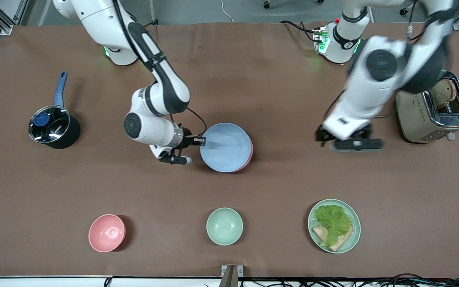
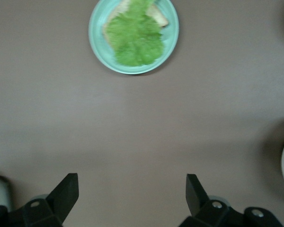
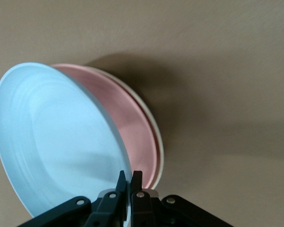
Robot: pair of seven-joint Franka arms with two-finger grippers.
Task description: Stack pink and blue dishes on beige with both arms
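Here three plates stack: right hand (image 3: pixel 129 182) pinches blue plate (image 1: pixel 225 146) over pink (image 3: pixel 132 127), beige (image 3: pixel 154 137); left hand (image 2: pixel 132 194) apart

Bare table surrounds the plate stack (image 1: pixel 229 148); the right gripper (image 1: pixel 196 140) blocks its rim toward the right arm's end. The mint-green bowl (image 1: pixel 224 226) stands nearer the front camera, well apart.

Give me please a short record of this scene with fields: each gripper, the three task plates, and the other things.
right gripper: shut on blue plate rim, plate tilted over the stack
pink plate: lies on beige plate
left gripper: open, holds nothing, over bare table
stack status: blue plate not yet flat
other things: pink bowl, mint-green bowl, mint-green plate with lettuce and bread, pot, toaster
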